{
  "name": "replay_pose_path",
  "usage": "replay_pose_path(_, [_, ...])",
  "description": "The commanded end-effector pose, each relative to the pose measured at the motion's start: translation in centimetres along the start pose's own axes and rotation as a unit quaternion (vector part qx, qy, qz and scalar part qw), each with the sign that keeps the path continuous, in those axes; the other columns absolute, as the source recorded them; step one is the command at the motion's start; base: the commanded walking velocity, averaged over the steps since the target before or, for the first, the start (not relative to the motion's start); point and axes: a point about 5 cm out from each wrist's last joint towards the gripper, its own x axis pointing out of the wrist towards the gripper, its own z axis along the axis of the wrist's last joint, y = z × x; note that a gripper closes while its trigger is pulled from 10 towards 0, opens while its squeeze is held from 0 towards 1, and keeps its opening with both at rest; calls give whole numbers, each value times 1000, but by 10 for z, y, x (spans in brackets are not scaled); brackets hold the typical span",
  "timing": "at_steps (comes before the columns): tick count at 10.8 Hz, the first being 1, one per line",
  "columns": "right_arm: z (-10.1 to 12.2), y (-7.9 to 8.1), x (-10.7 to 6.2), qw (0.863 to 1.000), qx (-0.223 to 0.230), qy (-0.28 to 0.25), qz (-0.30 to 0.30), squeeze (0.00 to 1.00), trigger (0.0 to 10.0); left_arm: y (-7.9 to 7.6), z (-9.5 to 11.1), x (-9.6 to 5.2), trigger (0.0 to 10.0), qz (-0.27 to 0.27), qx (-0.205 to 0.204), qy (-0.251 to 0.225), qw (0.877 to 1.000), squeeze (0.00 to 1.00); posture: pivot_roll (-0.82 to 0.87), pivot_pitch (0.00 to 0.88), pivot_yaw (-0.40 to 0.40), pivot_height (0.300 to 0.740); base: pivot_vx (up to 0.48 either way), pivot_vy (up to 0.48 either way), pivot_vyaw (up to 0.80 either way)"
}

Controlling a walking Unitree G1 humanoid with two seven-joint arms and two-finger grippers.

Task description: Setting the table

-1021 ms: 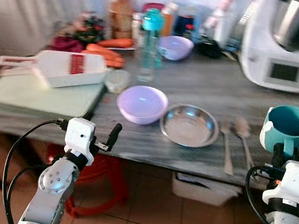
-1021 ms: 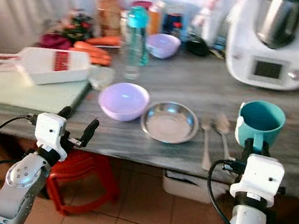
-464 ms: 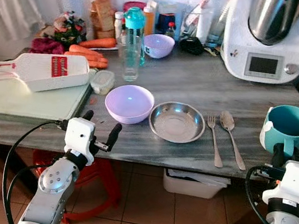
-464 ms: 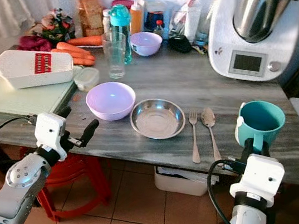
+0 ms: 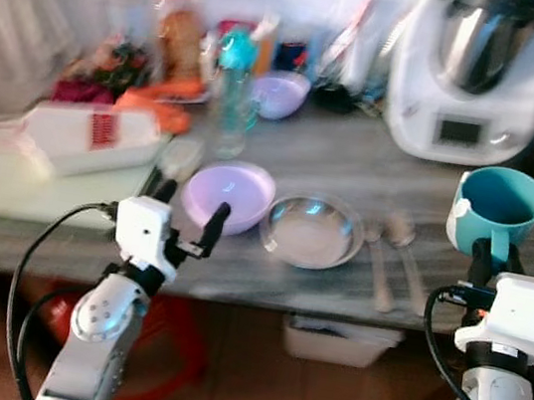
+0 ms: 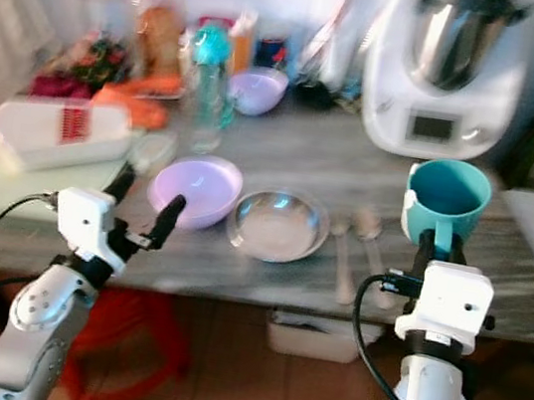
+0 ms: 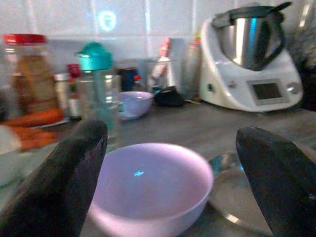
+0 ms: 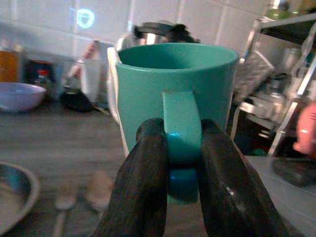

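Note:
My right gripper [image 5: 491, 262] is shut on the handle of a teal mug [image 5: 496, 210], held upright above the table's right end; the right wrist view has both fingers [image 8: 143, 182] clamped on the mug [image 8: 173, 94] handle. My left gripper [image 5: 188, 210] is open at the table's front edge, just before a lilac bowl [image 5: 229, 192]. The bowl [image 7: 150, 190] lies between its fingers in the left wrist view. Right of the bowl sits a steel plate [image 5: 311, 232], then a fork [image 5: 377, 267] and a spoon [image 5: 405, 251] on the grey table [image 5: 373, 166].
A white kitchen machine [image 5: 472, 75] stands at the back right. Jars, a teal-capped bottle [image 5: 233, 89], a second lilac bowl [image 5: 283, 94] and carrots [image 5: 156, 103] crowd the back left. A white slicer [image 5: 81, 132] lies on a green board [image 5: 37, 191]. A red stool [image 5: 166, 336] stands under the table.
The camera has shifted a little and the picture is blurred. My left gripper has risen toward the lilac bowl; the right gripper has lifted the mug slightly.

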Motion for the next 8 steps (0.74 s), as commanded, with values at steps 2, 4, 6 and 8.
replay_pose_path(2, [5, 3, 0, 1000, 1, -6, 6, 0, 10000, -2, 3, 2, 10000, -8, -1, 2, 1000, 0, 21, 0, 65, 740, 416, 0, 0])
replay_pose_path(4, [4, 4, 0, 1000, 1, -3, 8, 0, 10000, -3, 3, 2, 10000, -10, -2, 3, 1000, 0, 21, 0, 65, 740, 420, 0, 0])
replay_pose_path(6, [4, 6, 1, 1000, 0, -3, 12, 0, 10000, 0, 3, 0, 10000, -1, 13, 6, 1000, 0, 21, 0, 62, 740, 0, 0, 0])
replay_pose_path(8, [6, 9, 2, 1000, 1, -7, 19, 0, 10000, 7, 4, -2, 10000, 19, 30, 6, 999, 0, 25, 0, 61, 740, 0, 0, 0])
